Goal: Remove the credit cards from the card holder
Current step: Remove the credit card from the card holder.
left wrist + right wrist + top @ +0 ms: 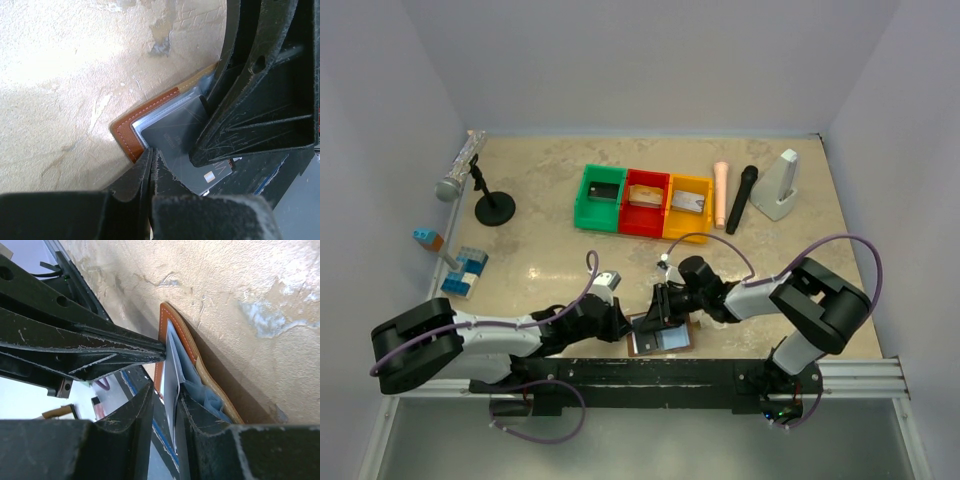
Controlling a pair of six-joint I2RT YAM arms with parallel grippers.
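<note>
The only print in view is on the grey credit card (172, 131) that lies in the open card holder (672, 340): faint lines of small text cross its face and a few pale letters sit by a chip-like mark near its lower edge, all too small or too covered to read. The card holder, brown with pale stitching and a grey-blue lining, lies open on the table (540, 265) near its front edge, between the two grippers. The left gripper (626, 325) has its fingers pressed together on nothing, and their tip meets the holder's edge near a corner. The right gripper (656, 320) has its fingers a little apart on either side of that card's edge, one finger against the card and a thin gap showing on the other side, so the card is not pinched. Well apart from all this, further back on the table, three bins stand side by side in a row: the green bin (582, 200) holds a dark card (605, 190), the red bin (642, 226) a tan-gold card (647, 193), and the yellow bin (685, 231) a silvery card (690, 203)
</note>
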